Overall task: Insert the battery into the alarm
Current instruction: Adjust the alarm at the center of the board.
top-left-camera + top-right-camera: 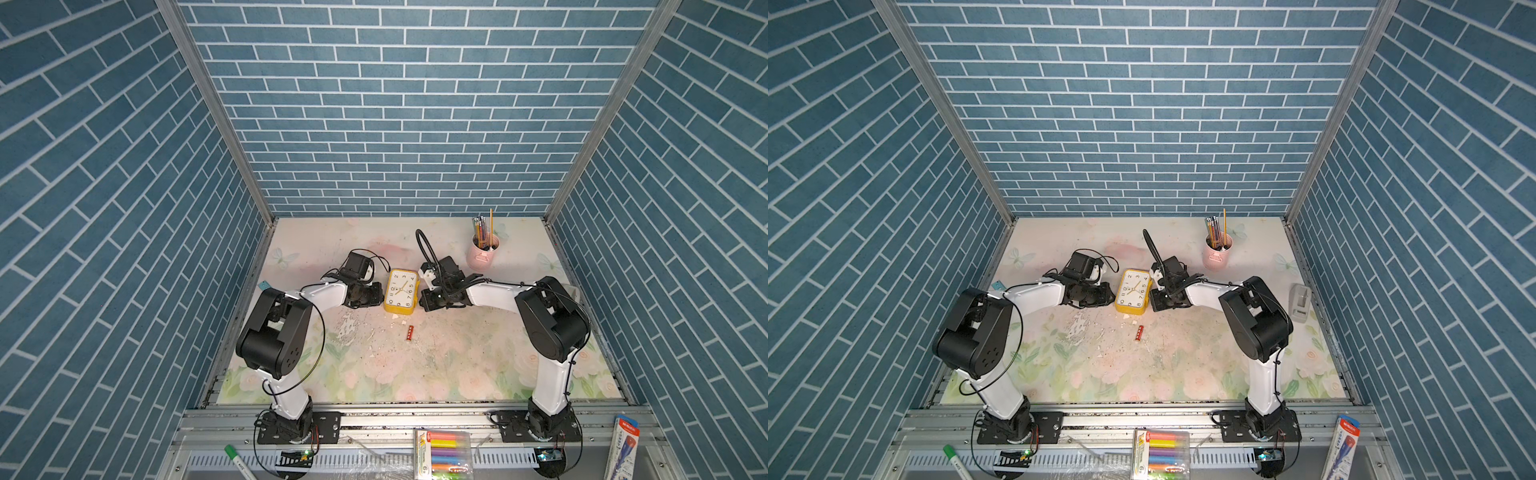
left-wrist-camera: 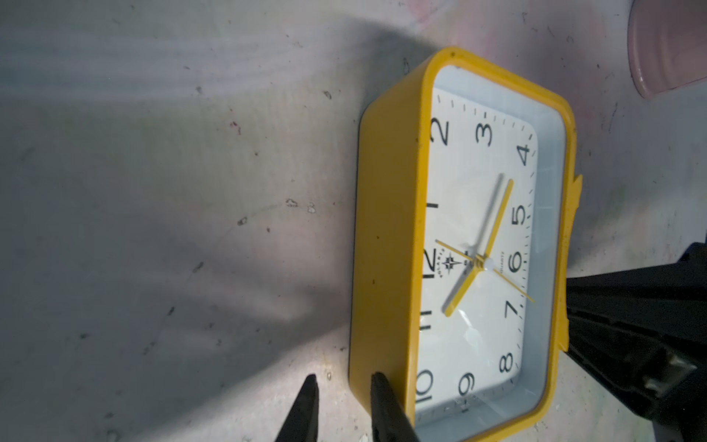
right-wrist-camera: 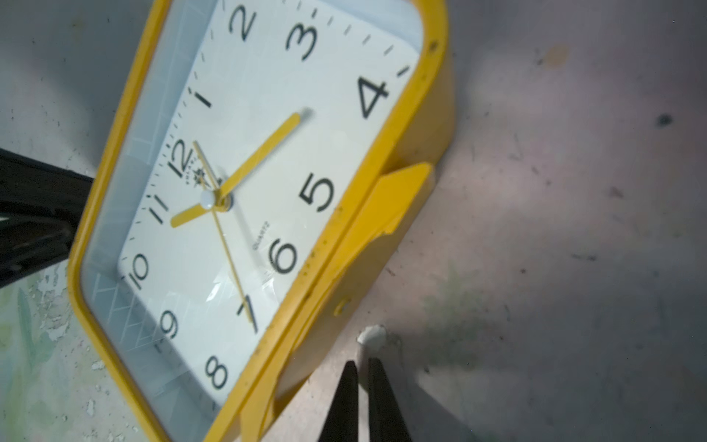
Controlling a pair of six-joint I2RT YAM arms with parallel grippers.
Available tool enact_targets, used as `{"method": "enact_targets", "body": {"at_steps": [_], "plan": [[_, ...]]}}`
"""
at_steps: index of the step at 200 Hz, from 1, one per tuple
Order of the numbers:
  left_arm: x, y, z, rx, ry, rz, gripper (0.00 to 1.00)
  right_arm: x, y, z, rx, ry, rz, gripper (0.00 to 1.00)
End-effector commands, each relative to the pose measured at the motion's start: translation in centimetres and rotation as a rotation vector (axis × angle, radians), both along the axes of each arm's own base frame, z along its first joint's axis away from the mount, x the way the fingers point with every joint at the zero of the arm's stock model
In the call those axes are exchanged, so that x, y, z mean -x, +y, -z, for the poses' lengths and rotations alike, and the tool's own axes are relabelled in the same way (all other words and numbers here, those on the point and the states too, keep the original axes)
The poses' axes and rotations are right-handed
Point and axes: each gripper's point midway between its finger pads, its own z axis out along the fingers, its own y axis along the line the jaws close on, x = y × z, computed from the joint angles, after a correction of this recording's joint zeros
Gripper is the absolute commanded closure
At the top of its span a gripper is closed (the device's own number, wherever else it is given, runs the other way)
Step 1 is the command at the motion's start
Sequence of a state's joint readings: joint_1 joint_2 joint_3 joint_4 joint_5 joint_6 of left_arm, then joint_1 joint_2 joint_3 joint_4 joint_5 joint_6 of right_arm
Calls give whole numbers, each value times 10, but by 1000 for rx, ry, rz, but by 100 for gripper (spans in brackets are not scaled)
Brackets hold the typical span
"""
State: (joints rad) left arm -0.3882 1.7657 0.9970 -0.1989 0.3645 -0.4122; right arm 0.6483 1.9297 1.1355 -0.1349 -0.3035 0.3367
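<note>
The yellow alarm (image 1: 401, 291) (image 1: 1133, 291) lies dial-up on the floral mat, between my two grippers. My left gripper (image 1: 380, 293) (image 2: 344, 379) is part open at the side by the 10. A narrow gap between its tips holds nothing, and one fingertip (image 2: 377, 382) rests against the alarm's (image 2: 386, 229) yellow wall near the 10 corner. My right gripper (image 1: 422, 299) (image 3: 362, 362) is shut and empty on the mat beside the alarm's (image 3: 248, 191) 6 side, just apart from it. The red battery (image 1: 410, 333) (image 1: 1139, 333) lies loose on the mat in front of the alarm, away from both grippers.
A pink pencil cup (image 1: 482, 253) (image 2: 669, 46) stands behind the right gripper. A white chip (image 3: 371, 336) lies just past the right fingertips. Peeled patches (image 1: 347, 328) mark the mat. A grey device (image 1: 1300, 301) sits by the right wall. A marker pack (image 1: 446, 455) lies on the front rail.
</note>
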Motion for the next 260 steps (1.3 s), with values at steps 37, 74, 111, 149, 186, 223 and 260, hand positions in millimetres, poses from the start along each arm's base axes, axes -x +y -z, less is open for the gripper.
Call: {"method": "enact_targets", "body": {"at_steps": [37,74,111,149,186,223,260], "plan": [[11,-19,15,38,38,42,74,6,2,-12,-10,14,1,94],[12,-18,23,36,50,35,74,1,-11,-6,83,-12,5,95],[11,-22,28,27,56,39,74,-10,-14,-3,141,-20,30,95],[17,-25,38,21,75,45,75,-14,-8,-16,105,-53,18,95],[21,-31,40,29,83,47,76,-6,4,-32,24,-47,-32,96],[28,-42,42,36,87,64,76,-3,11,-58,-36,-73,-59,100],[33,-47,47,39,97,65,77,4,18,-69,-77,-70,-81,100]]}}
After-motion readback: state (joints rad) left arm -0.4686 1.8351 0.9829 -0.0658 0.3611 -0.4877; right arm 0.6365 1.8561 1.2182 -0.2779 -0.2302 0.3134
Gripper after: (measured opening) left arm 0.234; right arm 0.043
